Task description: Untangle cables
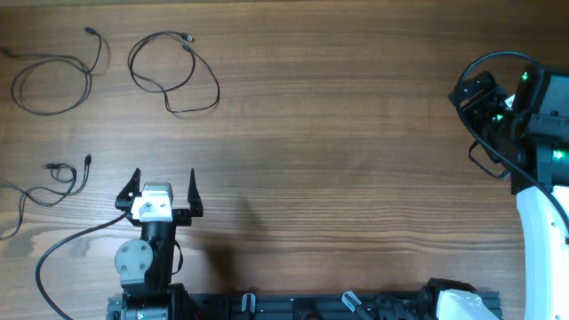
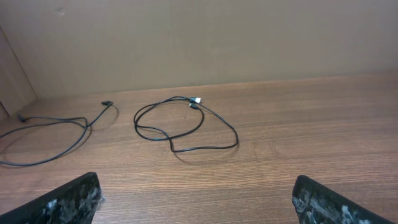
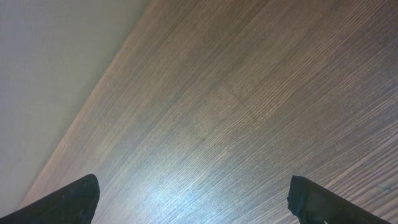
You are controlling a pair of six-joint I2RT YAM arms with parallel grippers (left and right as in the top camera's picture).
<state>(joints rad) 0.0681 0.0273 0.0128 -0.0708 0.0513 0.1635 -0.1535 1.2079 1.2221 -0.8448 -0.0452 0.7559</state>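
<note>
Cables (image 2: pixel 171 121) lying as three separate loose loops on left part of wooden table (image 1: pixel 356 178), none touching. Far-left cable (image 1: pixel 52 86) near far edge. Middle cable (image 1: pixel 169 71) just right of it, silver plug end showing. Near cable (image 1: pixel 58 182) at left edge, beside left gripper (image 1: pixel 164 178). Left gripper spread wide, empty, over bare wood. Right gripper (image 3: pixel 193 202) likewise spread wide, empty, at far right, well apart from cables.

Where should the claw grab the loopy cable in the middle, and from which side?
Grip the middle cable on its lone outer bend at the right, away from the crossing, so only one strand is pinched. It lies flat, so the open left claw should probably come straight down.
</note>
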